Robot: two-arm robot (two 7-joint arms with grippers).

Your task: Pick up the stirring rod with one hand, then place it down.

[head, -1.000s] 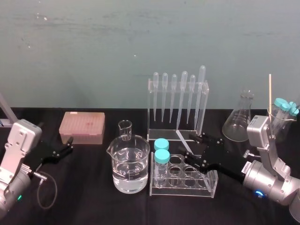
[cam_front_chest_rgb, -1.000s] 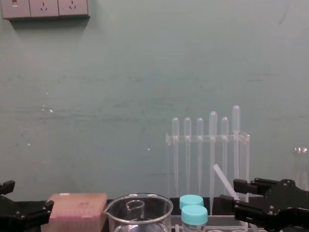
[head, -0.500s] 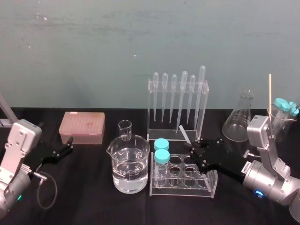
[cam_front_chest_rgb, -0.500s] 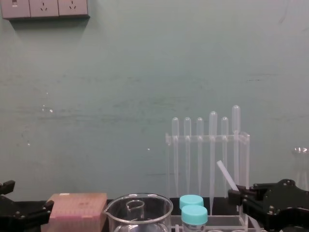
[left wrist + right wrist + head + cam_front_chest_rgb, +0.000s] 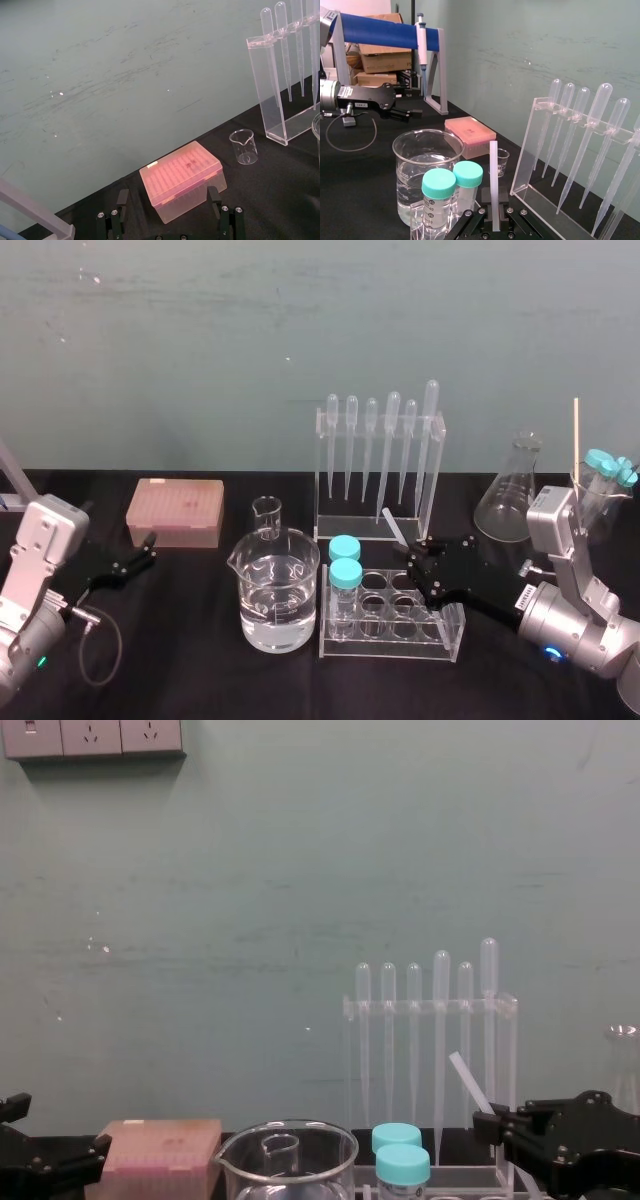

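Stirring rod [image 5: 391,524] tilted, pinched by right hand [image 5: 415,554]

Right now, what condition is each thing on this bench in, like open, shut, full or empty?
stirring rod: held tilted
right gripper: shut on the stirring rod
left gripper: open, parked at the left
large beaker: about half full of clear liquid
small beaker: empty
two tubes: capped, standing in the rack
flask: upright, empty
pink box: closed
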